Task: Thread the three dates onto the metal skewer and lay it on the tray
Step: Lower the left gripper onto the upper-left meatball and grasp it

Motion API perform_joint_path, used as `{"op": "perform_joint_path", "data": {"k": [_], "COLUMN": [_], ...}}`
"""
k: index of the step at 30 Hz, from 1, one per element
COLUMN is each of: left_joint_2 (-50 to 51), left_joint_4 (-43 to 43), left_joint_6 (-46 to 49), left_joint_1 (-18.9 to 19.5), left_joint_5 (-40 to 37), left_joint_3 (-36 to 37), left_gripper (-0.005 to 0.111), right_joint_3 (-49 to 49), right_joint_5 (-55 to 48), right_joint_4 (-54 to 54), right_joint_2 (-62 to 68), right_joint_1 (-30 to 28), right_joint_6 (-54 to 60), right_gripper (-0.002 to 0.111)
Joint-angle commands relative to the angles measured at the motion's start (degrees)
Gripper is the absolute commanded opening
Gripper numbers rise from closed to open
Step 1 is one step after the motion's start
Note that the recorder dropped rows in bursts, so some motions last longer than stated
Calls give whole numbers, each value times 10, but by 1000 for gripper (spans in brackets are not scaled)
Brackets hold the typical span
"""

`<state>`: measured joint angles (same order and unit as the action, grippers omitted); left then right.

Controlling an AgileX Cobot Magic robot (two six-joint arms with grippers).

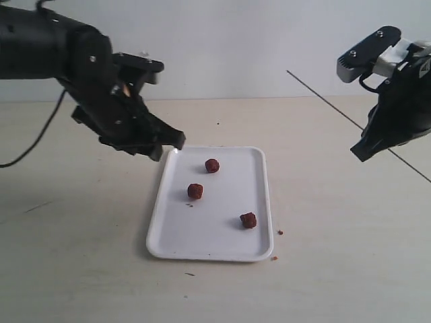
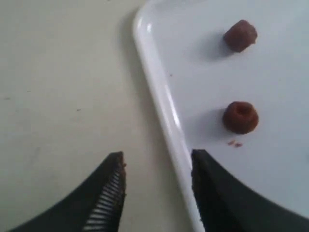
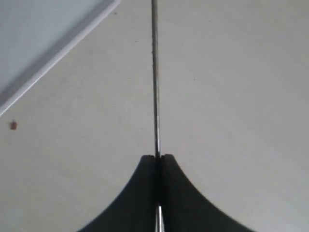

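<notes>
Dates [image 1: 212, 165] [image 1: 195, 191] [image 1: 248, 220]: three small, wrinkled, dark reddish-brown lumps, set apart from one another.
Skewer [image 1: 323, 101]: thin, straight grey metal rod.
Tray [image 1: 222, 241]: white, rectangular, rounded corners, low rim; holds all three dates, unthreaded.
Left gripper [image 2: 157, 162]: jaws spread, over the tray's corner, rim beneath the gap; two dates lie just beyond the fingertips.
Right gripper [image 3: 157, 157]: jaws pressed together, pinching the skewer, which projects beyond the fingertips; dates and tray well apart from it.

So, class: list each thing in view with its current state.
three dates: loose on the tray, none threaded.
metal skewer: bare, held up at a slant.
tray: flat on the table.
left gripper: open, empty.
right gripper: shut on the metal skewer.
</notes>
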<state>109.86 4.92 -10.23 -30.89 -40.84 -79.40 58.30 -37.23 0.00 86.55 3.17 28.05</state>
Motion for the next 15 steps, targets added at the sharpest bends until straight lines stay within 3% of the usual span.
{"op": "perform_joint_path", "data": {"k": [1, 7, 15], "left_joint_2": [72, 128, 162], "left_joint_4": [-12, -12, -10], "left_joint_6": [-69, -117, -146], "left_joint_1": [-34, -71, -85], "left_joint_5": [-16, -25, -35], "left_joint_3": [-80, -140, -147], "left_gripper": [50, 50, 50], "right_joint_3": [-2, -2, -2], "right_joint_5": [23, 35, 35], "right_joint_4": [11, 37, 59], "right_joint_2": [-4, -4, -4], "right_joint_1": [-25, -27, -27], "right_joint_6": [-17, -10, 9], "right_gripper": [0, 0, 0]}}
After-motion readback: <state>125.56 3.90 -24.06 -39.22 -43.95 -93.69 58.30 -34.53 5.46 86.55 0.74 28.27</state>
